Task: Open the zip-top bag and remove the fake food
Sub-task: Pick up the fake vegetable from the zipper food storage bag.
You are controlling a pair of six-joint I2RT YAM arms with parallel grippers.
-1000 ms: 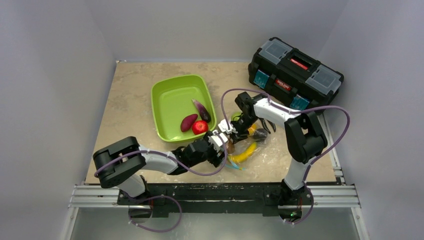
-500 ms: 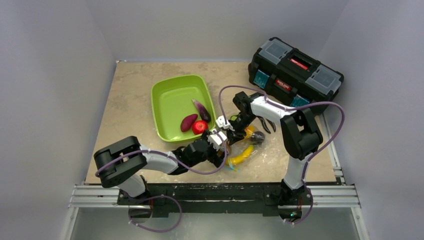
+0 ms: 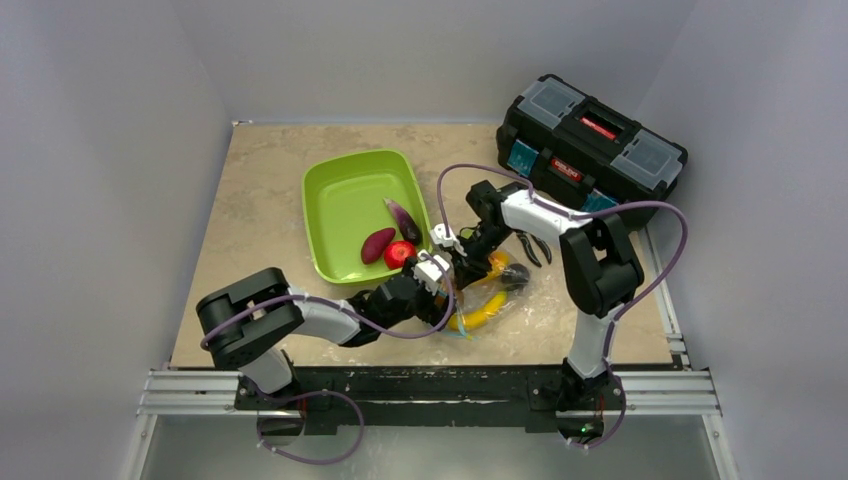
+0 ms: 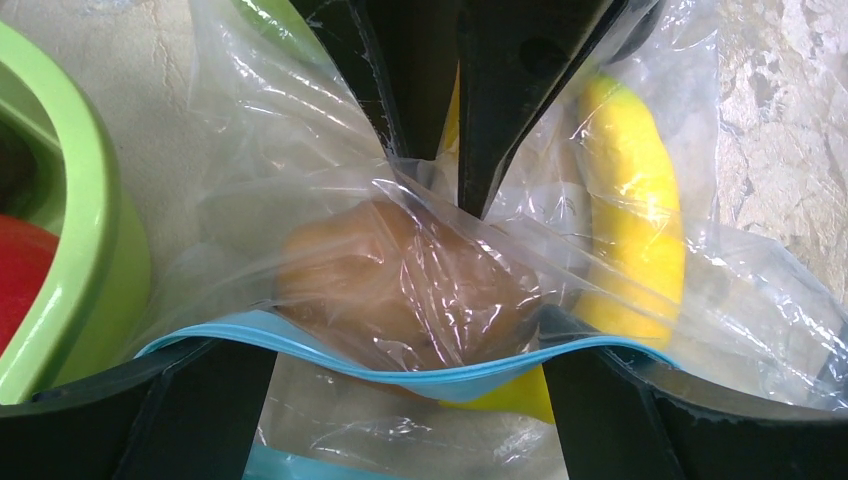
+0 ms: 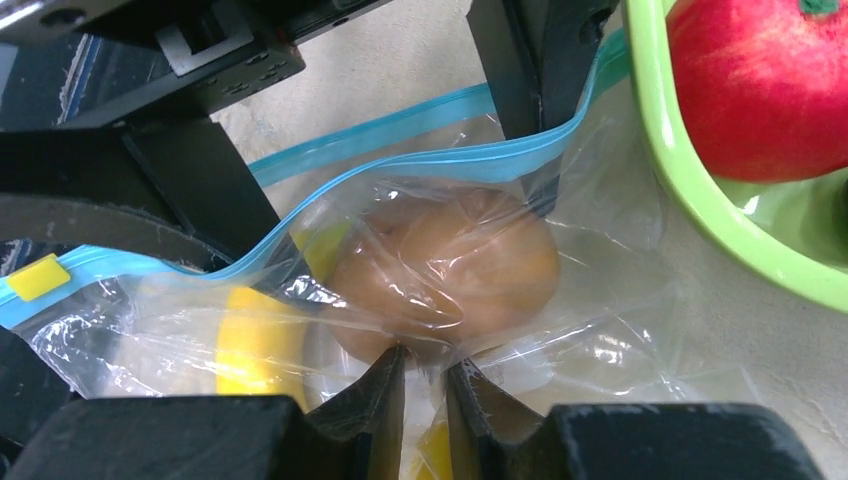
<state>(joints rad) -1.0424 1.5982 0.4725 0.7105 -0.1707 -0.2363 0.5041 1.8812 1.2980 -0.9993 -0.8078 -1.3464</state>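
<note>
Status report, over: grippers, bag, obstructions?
Left gripper open inside the mouth of the clear teal-zippered plastic zip-top bag. Right gripper closing on bag film. Brown plastic kiwi and yellow plastic banana inside. Nothing blocking.

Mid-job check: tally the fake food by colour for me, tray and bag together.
Red: 1, apple in the green tray
Purple: 1, eggplant in the tray
Maroon: 1, oval piece in the tray
Yellow: at least 2, banana and another piece in the zip-top bag
Brown: 1, kiwi in the bag
Dark: 1, round piece in the bag
Total: at least 7 seen; part of the bag is hidden.
</note>
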